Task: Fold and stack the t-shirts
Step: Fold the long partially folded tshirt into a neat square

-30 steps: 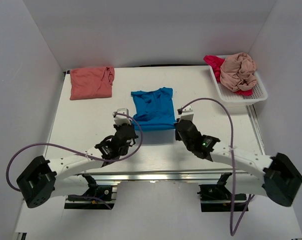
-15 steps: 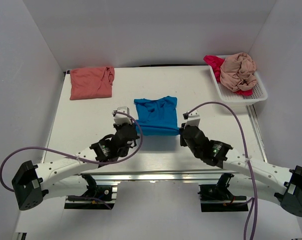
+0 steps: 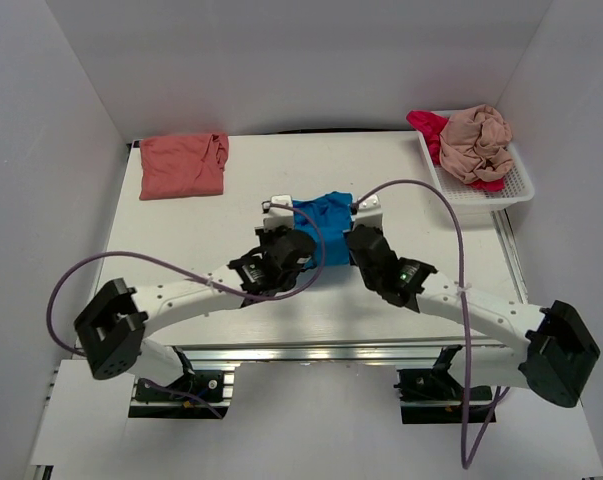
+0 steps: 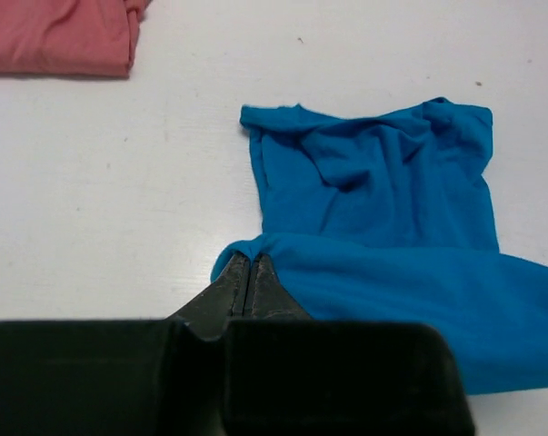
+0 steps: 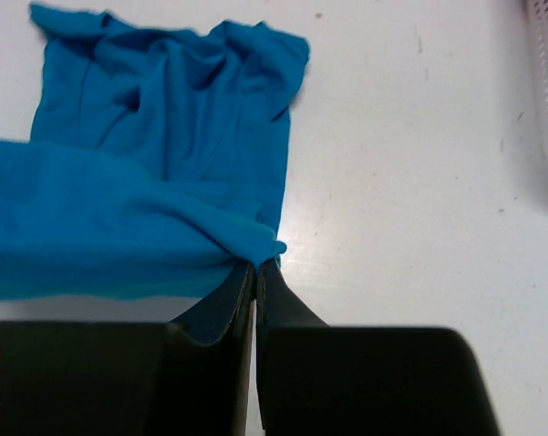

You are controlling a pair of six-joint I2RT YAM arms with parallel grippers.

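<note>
Folding of the blue t-shirt [image 3: 326,218] at the middle of the table [image 3: 181,240] is in hand: left gripper [image 4: 248,265] and right gripper [image 5: 255,269] each pinch a near hem corner, held above its body. Next, I judge, the hem should land level on the collar edge. From above, both grippers hide the hem itself.

The magenta-red t-shirt [image 3: 425,123] lies mostly hidden under the beige-pink t-shirt [image 3: 476,140] in the basket [image 3: 461,193].

Left arm [image 3: 181,295] angled inward, right arm [image 3: 471,305] mirroring it, jaws pinched closed
</note>
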